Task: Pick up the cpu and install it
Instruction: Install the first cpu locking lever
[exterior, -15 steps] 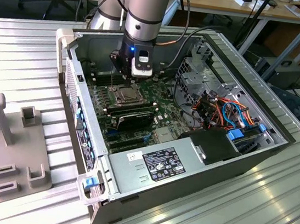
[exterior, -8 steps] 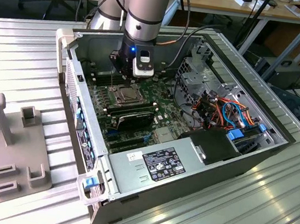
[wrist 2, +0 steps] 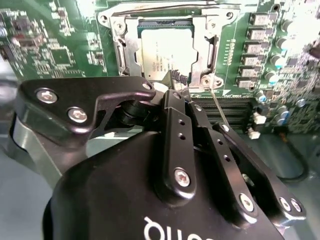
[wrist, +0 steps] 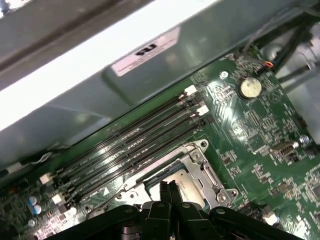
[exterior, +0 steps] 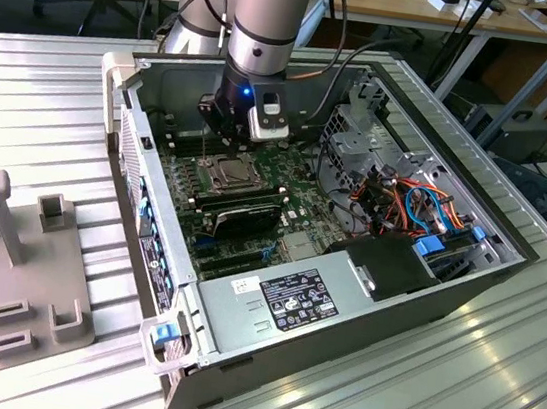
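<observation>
Ribbed metal bench (exterior: 57, 85) carries an open grey computer case (exterior: 136, 161). Its small silver-grey square cpu (wrist 2: 164, 50) lies in the metal-framed socket (wrist 2: 122, 55). Above one corner hangs the black tool (wrist 2: 178, 80), pinched together and empty. A skewed push there could, I judge, tilt the chip and bend pins.

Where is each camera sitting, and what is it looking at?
Exterior view: off the arm, high outside the open computer case, looking down into it; the arm and gripper show.
First wrist view: rides on the arm, faces the memory slots and socket; the gripper shows, jaws shut.
Second wrist view: rides on the arm, faces the cpu lying in the socket; the gripper shows.
Both wrist views share the gripper and the socket.
</observation>
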`<action>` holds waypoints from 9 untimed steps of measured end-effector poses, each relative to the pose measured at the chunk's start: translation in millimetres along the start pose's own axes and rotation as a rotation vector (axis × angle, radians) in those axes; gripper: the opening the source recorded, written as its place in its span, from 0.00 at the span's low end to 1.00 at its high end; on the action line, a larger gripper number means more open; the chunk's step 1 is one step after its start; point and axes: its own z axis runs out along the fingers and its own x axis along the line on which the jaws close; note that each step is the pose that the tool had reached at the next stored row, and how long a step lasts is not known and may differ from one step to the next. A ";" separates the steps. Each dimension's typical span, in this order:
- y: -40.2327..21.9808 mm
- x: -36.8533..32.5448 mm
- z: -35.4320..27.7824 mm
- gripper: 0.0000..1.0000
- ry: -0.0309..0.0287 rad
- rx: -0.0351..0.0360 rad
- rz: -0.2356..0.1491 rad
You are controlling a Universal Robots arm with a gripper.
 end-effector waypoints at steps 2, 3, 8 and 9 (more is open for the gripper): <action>0.1 0.0 0.0 0.11 0.0012 -0.0006 -0.023; 0.1 0.0 0.0 0.11 0.0013 -0.0006 -0.024; 0.1 0.0 0.0 0.11 0.0015 -0.0006 -0.027; 0.1 0.0 0.0 0.11 0.0015 -0.0006 -0.027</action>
